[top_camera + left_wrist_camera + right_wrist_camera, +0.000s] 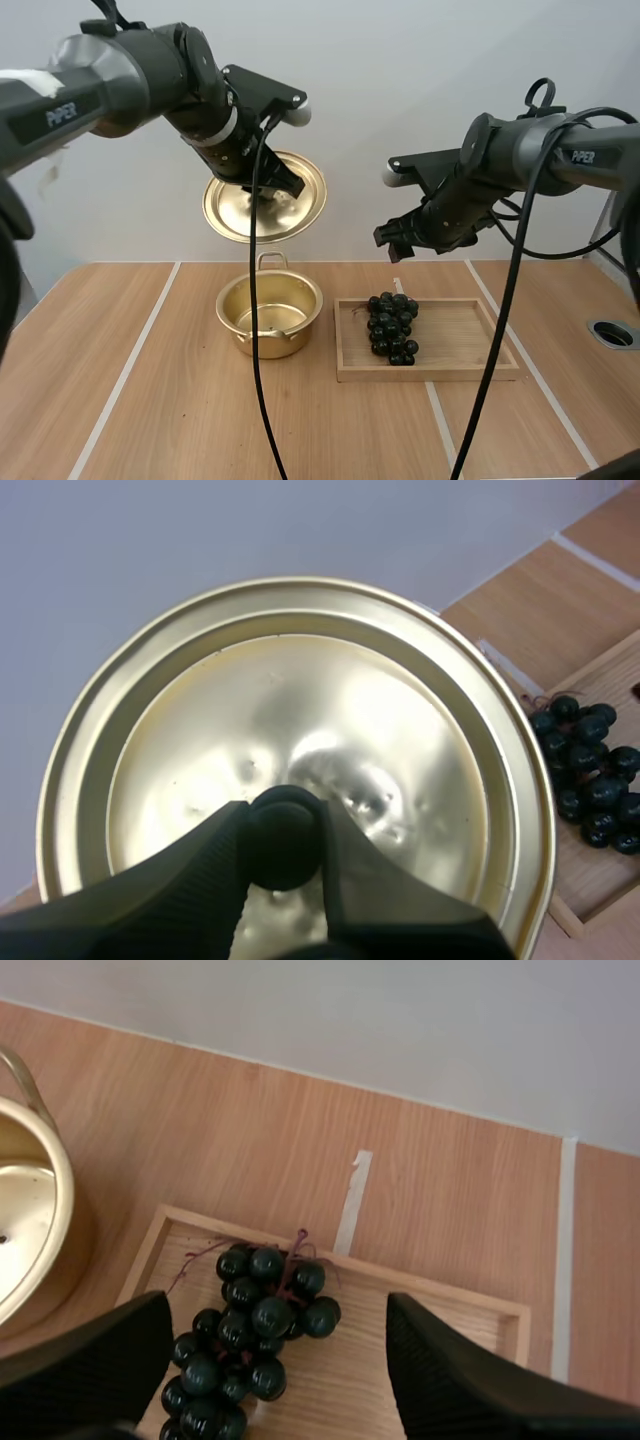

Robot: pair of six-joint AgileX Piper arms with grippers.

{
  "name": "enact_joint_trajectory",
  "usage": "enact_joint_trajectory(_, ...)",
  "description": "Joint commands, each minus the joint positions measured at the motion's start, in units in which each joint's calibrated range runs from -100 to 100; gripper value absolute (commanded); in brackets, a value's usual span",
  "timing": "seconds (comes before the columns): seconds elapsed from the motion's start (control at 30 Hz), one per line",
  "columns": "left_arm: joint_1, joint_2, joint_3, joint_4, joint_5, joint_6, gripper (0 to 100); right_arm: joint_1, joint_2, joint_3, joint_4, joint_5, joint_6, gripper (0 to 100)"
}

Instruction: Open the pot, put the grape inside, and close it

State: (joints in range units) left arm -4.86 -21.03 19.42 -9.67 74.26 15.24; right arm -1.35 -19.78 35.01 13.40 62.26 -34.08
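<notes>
The opening step looks done: the left claw (285, 832) is clenched on the knob (284, 815) of the gold lid (300, 700), which it holds above the open pot (285, 335). The bunch of grapes (392, 328) lies in the wooden tray (470, 345) beneath the released right claw (278, 1310). Grasping, loading and closing remain.

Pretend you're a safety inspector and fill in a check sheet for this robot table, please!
Surface: wooden table with pale stripes.
Job's things: gold pot open, nothing inside; lid held in the air above the pot, tilted; dark grapes lying on the wooden tray beside the pot.
Clutter: nothing seen.
Grippers: left gripper shut on the lid's black knob; right gripper open, above the grapes.
Cables: nothing seen lying on the table.
Surroundings: plain pale wall behind; a round hole in the table near its right edge.
</notes>
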Motion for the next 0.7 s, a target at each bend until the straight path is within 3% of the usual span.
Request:
enact_joint_trajectory(0.0, -0.32, -3.81, -0.58, -0.3, -0.09, -0.2, 0, 0.04, 2.66, -0.68, 1.79, 0.39, -0.21, 100)
enact_joint_trajectory(0.67, -0.32, -19.25, -0.58, -0.84, -0.79, -0.2, 0, 1.15, 19.13, -3.57, 3.48, 0.46, -0.21, 100)
